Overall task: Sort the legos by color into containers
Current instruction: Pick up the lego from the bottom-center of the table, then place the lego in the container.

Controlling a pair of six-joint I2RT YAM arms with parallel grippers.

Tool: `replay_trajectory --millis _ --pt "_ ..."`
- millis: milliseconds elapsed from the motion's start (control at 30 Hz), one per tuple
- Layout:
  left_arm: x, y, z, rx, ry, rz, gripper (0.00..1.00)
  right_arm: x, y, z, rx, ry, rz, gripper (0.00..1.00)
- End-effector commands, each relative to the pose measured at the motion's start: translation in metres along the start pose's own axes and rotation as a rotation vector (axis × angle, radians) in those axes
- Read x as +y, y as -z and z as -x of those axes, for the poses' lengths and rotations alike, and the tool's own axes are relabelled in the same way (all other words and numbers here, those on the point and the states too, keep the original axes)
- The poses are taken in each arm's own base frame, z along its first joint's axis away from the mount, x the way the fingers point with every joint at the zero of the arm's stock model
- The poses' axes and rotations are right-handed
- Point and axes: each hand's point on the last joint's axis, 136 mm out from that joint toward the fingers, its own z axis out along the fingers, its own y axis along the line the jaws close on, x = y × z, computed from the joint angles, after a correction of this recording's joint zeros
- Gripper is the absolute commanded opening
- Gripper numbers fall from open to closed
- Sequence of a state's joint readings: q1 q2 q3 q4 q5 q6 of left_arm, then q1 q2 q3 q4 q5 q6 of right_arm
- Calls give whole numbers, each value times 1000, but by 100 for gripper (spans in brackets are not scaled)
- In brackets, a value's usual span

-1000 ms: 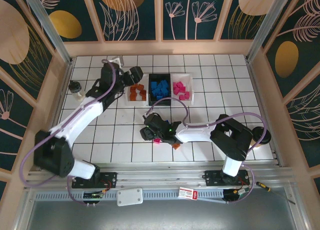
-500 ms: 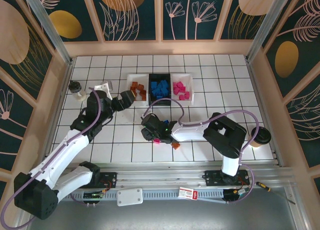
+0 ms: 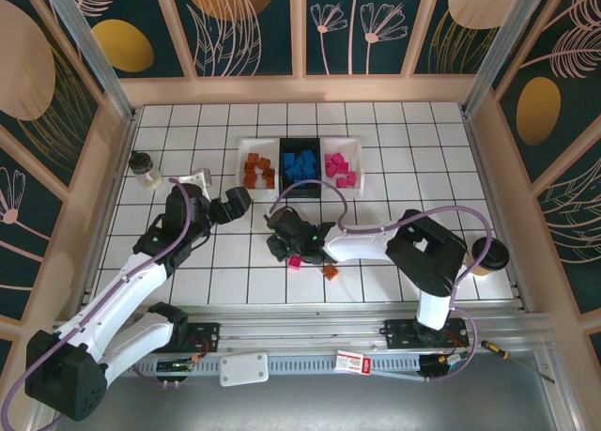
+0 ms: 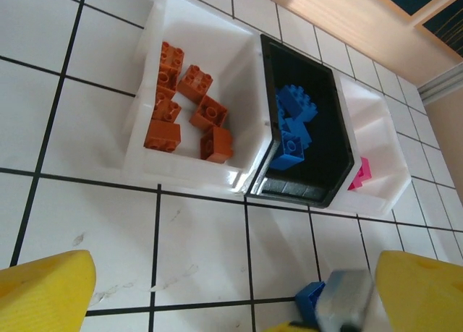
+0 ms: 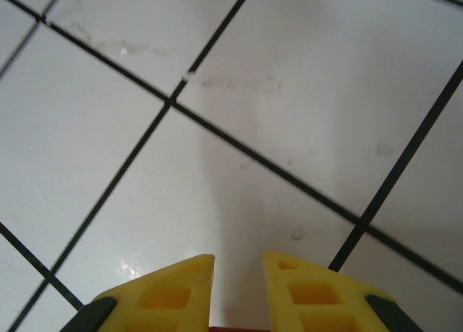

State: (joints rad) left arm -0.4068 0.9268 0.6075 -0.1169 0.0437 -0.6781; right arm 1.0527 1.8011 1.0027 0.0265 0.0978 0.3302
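- An orange-brown lego [image 3: 330,270] lies loose on the bench [image 3: 423,182], just below the middle of the top view. It is unsorted, and it sits near the right claw but apart from it.
- The right claw [image 5: 237,263] is low over the tiles left of centre, placed for a pick. Its jaws are drawn close together, with a red-pink sliver between them at the bottom edge of the wrist view. I judge that it is pinching the pink lego [image 3: 294,261], though the contact itself is mostly hidden.
- The left claw [image 4: 231,278] hangs up and left of that, spread wide and holding nothing, and faces the containers [image 3: 287,185].
- These stand in a row in the upper middle, one per colour. The left white tray [image 4: 242,86] holds orange-brown legos [image 4: 192,108], the black tray [image 4: 318,71] holds blue legos [image 4: 293,122], and the right white tray [image 4: 372,129] holds pink legos [image 4: 359,174].
- The pinched piece most likely belongs in the right white tray.
- A clear jar [image 3: 144,168] stands apart at the left and has no part in the sort.
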Motion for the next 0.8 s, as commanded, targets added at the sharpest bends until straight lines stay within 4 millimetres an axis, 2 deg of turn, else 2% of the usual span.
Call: replay_trajectory --millis 0,133,267,367,533,567,667,700,767 --pt "8 2 -6 0 -6 18 99 7 31 86 -206 -33 93 10" --pt "12 1 -11 6 2 21 98 -9 32 147 -306 -52 87 10" --pt "14 0 -19 24 8 13 99 -28 12 193 -342 -72 71 10" --pt "15 -4 -29 58 -8 7 96 -40 -11 213 -338 -95 67 11" --pt "8 -13 -58 134 -79 24 95 -57 -45 230 -318 -133 63 13" --pt "5 -16 -66 154 -93 23 95 -60 -49 232 -315 -136 67 16" --pt "0 -23 -88 212 -131 15 95 -71 -53 240 -313 -162 63 50" --pt "-3 -24 -94 228 -146 10 95 -75 -49 241 -320 -171 59 56" --pt "-11 -27 -108 260 -184 -13 95 -79 -32 241 -347 -183 62 60"
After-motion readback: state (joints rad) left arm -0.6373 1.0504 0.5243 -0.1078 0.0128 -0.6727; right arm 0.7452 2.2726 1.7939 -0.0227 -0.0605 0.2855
